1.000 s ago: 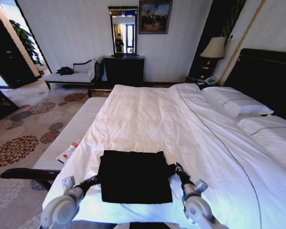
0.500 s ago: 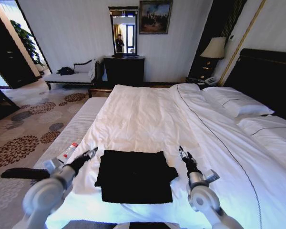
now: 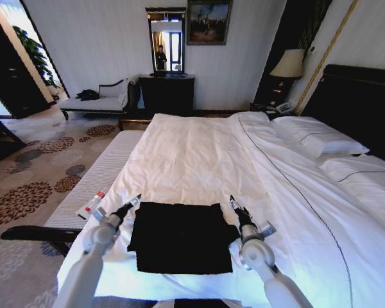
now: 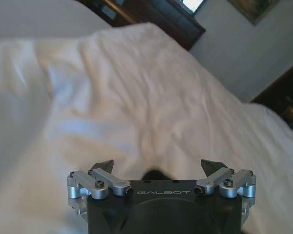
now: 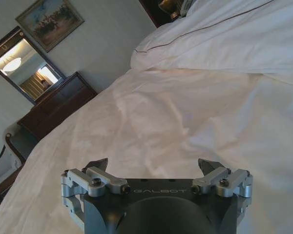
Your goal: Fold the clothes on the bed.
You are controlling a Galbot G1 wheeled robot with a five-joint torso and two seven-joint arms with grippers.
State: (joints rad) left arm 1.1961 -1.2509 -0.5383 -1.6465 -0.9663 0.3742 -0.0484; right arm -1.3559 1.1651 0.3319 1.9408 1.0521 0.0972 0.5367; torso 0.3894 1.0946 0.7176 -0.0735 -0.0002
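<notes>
Both tools have moved off the shirt's sides since a second ago, when they were down at its edges. My left tool (image 3: 133, 201) now hovers just off the shirt's far-left corner, its fingers (image 4: 103, 165) spread wide with nothing between them. My right tool (image 3: 234, 204) hangs beside the opposite top corner, fingers (image 5: 207, 167) likewise parted and empty over white sheet. Between them the clothes (image 3: 179, 235), one black T-shirt, lie flat as a rough rectangle near the foot of the bed (image 3: 199, 154), with the longer side running across my view and a sleeve stub poking out toward the right tool. Nothing lies on the fabric. Left of the bed, a small white tube with a red cap (image 3: 91, 205) rests on the pale bench (image 3: 93, 179), well clear of the shirt.
</notes>
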